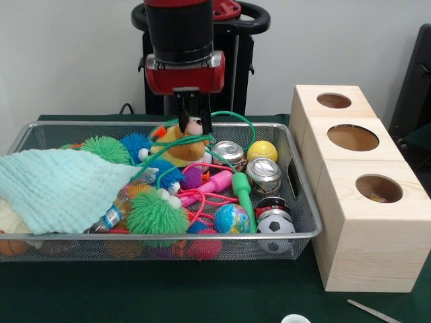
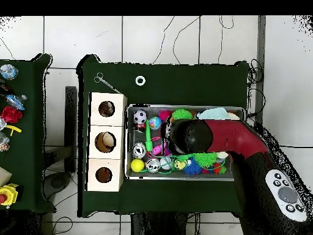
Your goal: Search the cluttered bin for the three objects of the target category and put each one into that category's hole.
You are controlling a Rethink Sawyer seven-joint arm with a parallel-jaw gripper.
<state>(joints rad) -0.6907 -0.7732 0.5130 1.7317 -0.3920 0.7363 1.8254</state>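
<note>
The cluttered bin (image 1: 306,202) of silver wire mesh holds balls, cans, spiky toys and a mint cloth (image 1: 57,188); it also shows in the overhead view (image 2: 183,178). My gripper (image 1: 193,122) is open, low over the bin's far side, with its fingers on either side of the head of a yellow plush toy (image 1: 176,149). A green cord (image 1: 236,116) loops around it. In the overhead view my arm (image 2: 205,138) hides the gripper. The mid-sized hole (image 1: 378,188) is in the nearest wooden cube, the top one in the overhead view (image 2: 106,109).
The cube with the widest hole (image 1: 353,137) and the one with the smallest (image 1: 335,101) stand behind it. The bin holds a yellow ball (image 1: 261,151), a globe ball (image 1: 231,219), a soccer ball (image 1: 275,225) and two cans (image 1: 263,173). Metal tweezers (image 1: 374,311) and a white ring (image 2: 140,80) lie outside it.
</note>
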